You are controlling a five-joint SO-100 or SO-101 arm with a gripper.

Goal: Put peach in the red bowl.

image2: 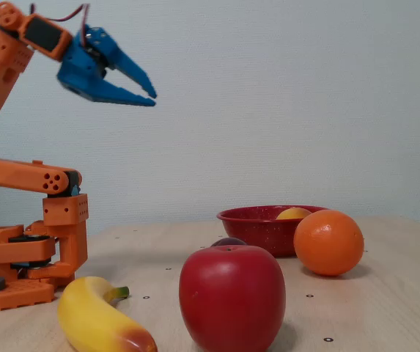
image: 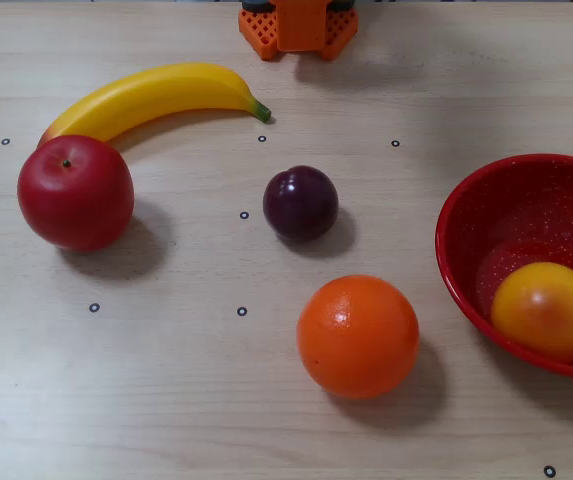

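A: In the fixed view from above, where's the peach (image: 547, 310)?

B: Lower right of the frame, lying inside the red bowl (image: 466, 275), against its near wall. It is the only thing in there. The task's goal looks met, I'd judge.

A: And the others?

B: Out on the desk (image: 166, 400): orange (image: 358, 336) at lower centre just beside the bowl's rim, plum (image: 300, 203) mid-frame, apple (image: 75, 191) and banana (image: 156, 96) at the left. Only the arm's base (image: 299, 25) shows, at the top edge.

A: The fixed view from the side?

B: The tool (image2: 151, 98) hangs in the upper left, high above the desk and well apart from the bowl (image2: 257, 226); its jaws are parted and hold nothing. Only the peach's top (image2: 293, 213) peeks over the rim, behind the orange (image2: 328, 242).
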